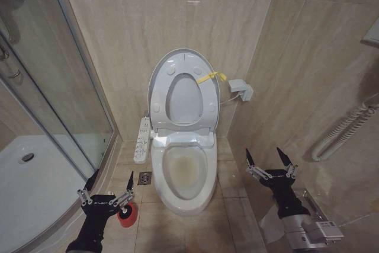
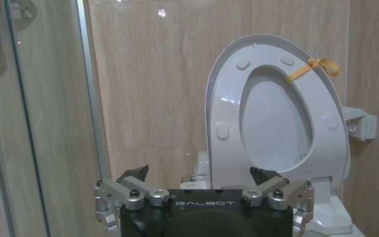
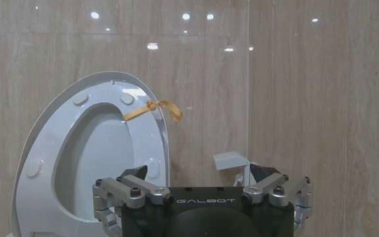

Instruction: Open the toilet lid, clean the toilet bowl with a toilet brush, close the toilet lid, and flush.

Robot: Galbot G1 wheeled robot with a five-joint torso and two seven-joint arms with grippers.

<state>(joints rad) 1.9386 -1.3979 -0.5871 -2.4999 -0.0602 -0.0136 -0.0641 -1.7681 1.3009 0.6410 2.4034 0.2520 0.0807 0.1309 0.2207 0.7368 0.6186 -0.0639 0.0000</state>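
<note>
Hovering with fingers spread and empty, the left gripper [image 1: 106,197] hangs well above the floor where the red holder cup [image 1: 127,214] stands, likely lining up for the toilet brush, whose handle I can't make out. The right gripper [image 1: 271,166] waits released beside the toilet bowl [image 1: 185,173]. The toilet lid [image 1: 160,78] stands upright against the wall with the seat [image 1: 204,96]; the shower glass [image 1: 65,87] crowds the left.

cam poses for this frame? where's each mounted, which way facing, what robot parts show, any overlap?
Head: high, looking down at toilet bowl, raised toilet lid; left gripper and right gripper both open, low in view.
Left wrist: faces the wall, lid ahead; own gripper below.
Right wrist: faces the wall too; own gripper.
Shared: lid with yellow ribbon.
</note>
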